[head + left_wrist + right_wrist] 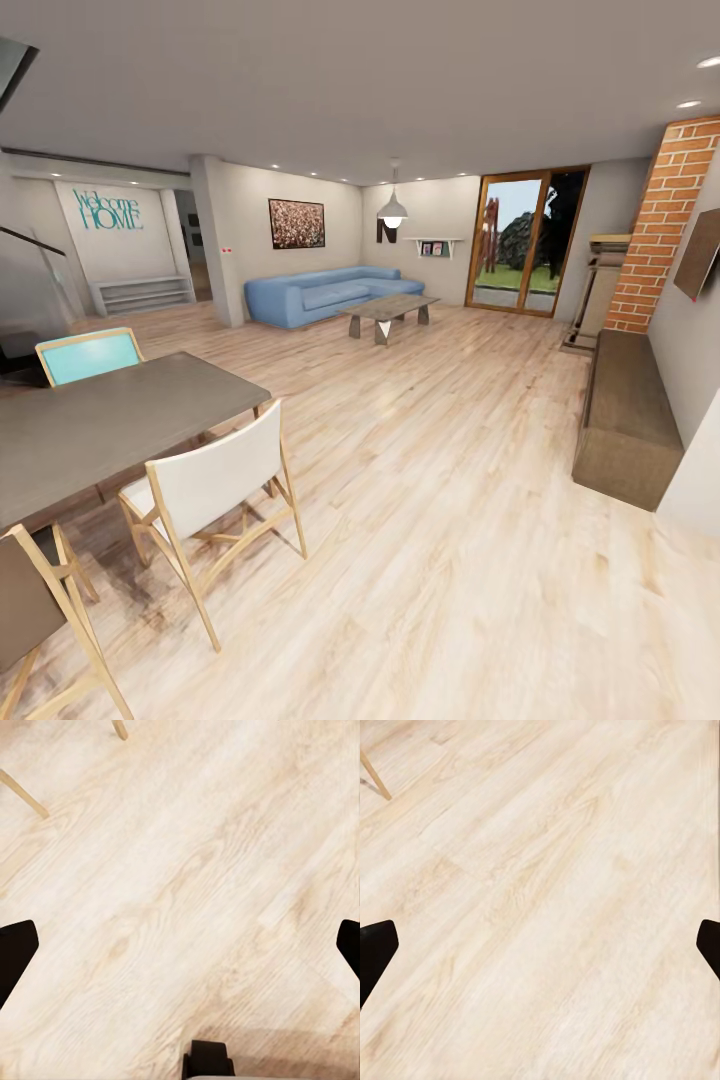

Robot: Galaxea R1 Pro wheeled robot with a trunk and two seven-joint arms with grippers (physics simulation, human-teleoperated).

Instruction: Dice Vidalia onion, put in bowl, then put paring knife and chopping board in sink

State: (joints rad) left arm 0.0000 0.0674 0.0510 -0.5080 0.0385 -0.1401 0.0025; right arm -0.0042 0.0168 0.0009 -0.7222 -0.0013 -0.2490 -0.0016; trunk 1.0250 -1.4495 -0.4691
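The left gripper (180, 945) is hanging over bare floor with its dark fingertips (15, 952) spread to opposite edges of its wrist view, so it is standing wide and holding nothing. The right gripper (540, 945) is doing the same: fingertips (375, 952) far apart, nothing between them, nothing touched.

The head view is looking across a living room, not a kitchen. Pale wood floor (430, 500) is taking up most of it. A blue sofa (325, 293) is sitting against the far wall with a low coffee table (388, 312) just in front of it, glass doors (525, 243) are standing beyond, and a brick column (665, 220) is rising at the right above a dark bench (628, 415). Nearer, a grey dining table (100, 420) is filling the left side, a white chair (215, 485) drawn up at its near edge and a teal chair (88, 355) at its far edge.

By my judgement the task is at its very start: the robot is on its way, and the onion, board, knife, bowl and sink are somewhere outside these pictures. Every step is left to do.
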